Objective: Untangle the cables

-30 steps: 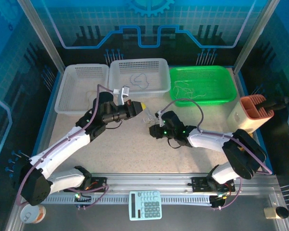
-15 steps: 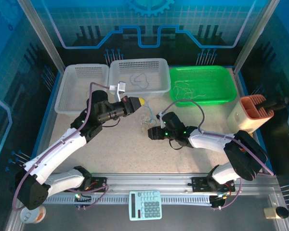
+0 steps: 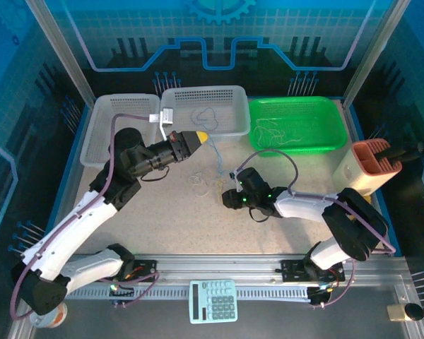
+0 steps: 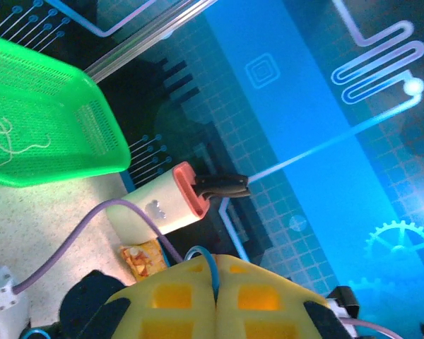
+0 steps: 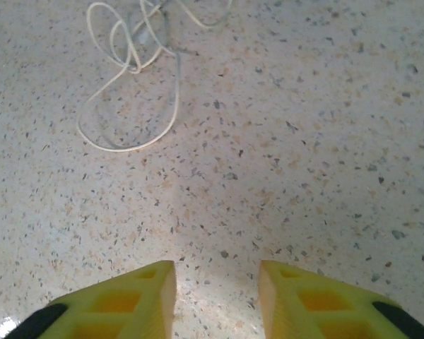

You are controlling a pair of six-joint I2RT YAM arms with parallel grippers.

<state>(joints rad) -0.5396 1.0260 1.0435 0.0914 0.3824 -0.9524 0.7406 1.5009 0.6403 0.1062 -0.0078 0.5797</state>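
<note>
My left gripper (image 3: 202, 134) is raised near the front edge of the middle white basket (image 3: 234, 93). It is shut on a thin blue cable (image 4: 213, 272), pinched between the yellow fingers. In the top view the blue cable (image 3: 215, 157) hangs from the tips down toward the table. Pale looping cables (image 3: 198, 183) lie on the speckled table below it. My right gripper (image 5: 215, 282) stands open and low over the bare table with nothing between its fingers. The pale cables (image 5: 131, 85) lie a little ahead of it, to its left.
A blue cable (image 3: 205, 116) lies in the middle white basket, and pale cables (image 3: 271, 131) lie in the green basket (image 3: 332, 113). Another white basket (image 3: 102, 141) stands at the back left. A cream and orange holder (image 3: 367, 166) is at the right, a calculator (image 3: 213, 300) at the front rail.
My left gripper has risen and swung back toward the white baskets, drawing the blue cable up out of the pale loops. The right gripper let go and now stands open near the table.
</note>
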